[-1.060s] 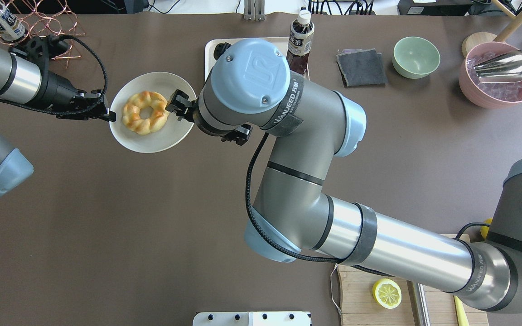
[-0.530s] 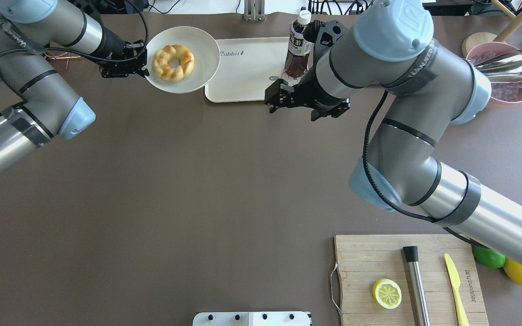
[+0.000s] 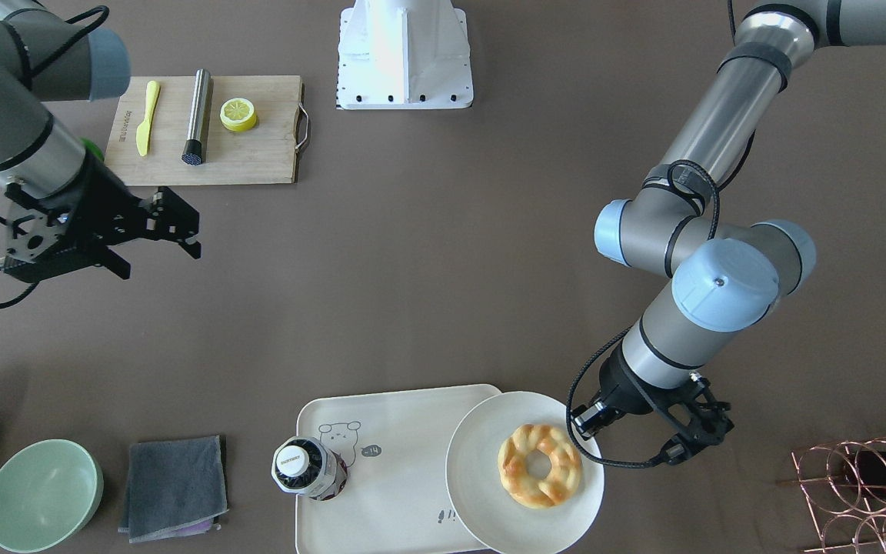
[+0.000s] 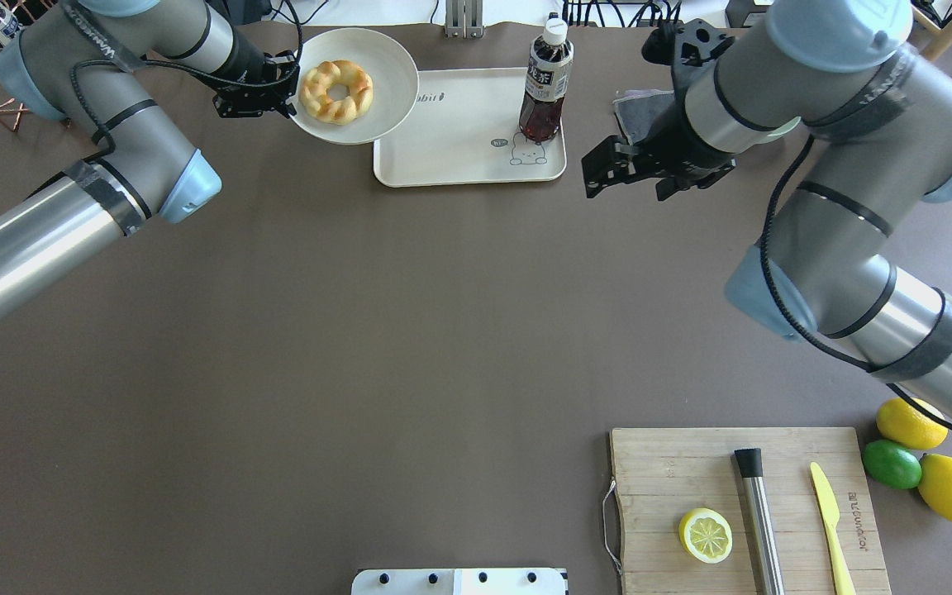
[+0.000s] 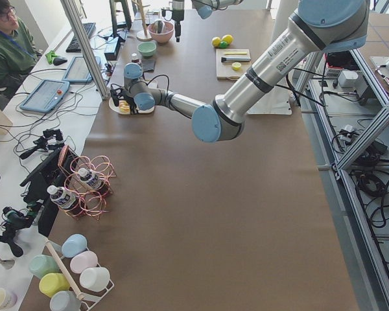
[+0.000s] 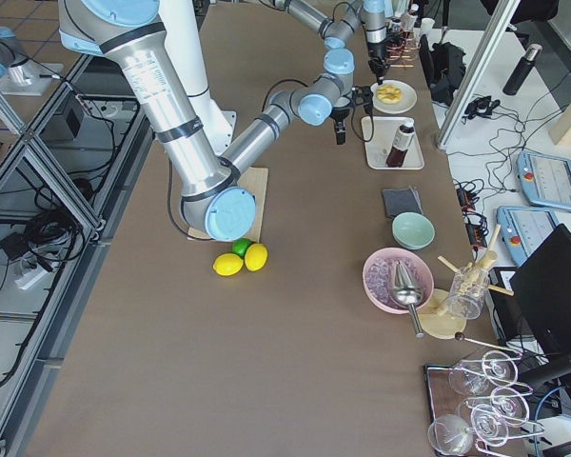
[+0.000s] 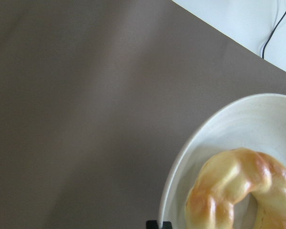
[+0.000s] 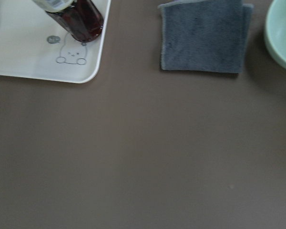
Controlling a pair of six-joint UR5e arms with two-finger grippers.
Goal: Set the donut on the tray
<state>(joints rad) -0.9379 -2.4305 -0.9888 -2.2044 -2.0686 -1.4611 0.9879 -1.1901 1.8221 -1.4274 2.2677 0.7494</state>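
The donut [image 4: 335, 91], a golden twisted ring, lies on a round white plate [image 4: 389, 87]. My left gripper [image 4: 284, 97] is shut on the plate's left rim. The plate overlaps the left end of the cream tray [image 4: 459, 140] with the bear drawing; I cannot tell whether it touches the tray. In the front-facing view the donut [image 3: 539, 465] and plate [image 3: 481, 469] cover the tray's [image 3: 381, 462] right edge, by my left gripper [image 3: 587, 419]. The left wrist view shows the donut [image 7: 238, 191]. My right gripper [image 4: 593, 169] is open and empty, to the right of the tray.
A dark tea bottle [image 4: 544, 91] stands on the tray's right end. A grey cloth [image 8: 205, 36] and green bowl [image 3: 43, 492] lie beyond it. A cutting board [image 4: 691, 463] with a lemon half [image 4: 706, 535], a metal rod and a knife is at the near right. A copper rack [image 3: 858, 485] is far left.
My left gripper has carried the plate with the donut to the right, over the tray's left end. My right arm has pulled back to the right, away from the tray.
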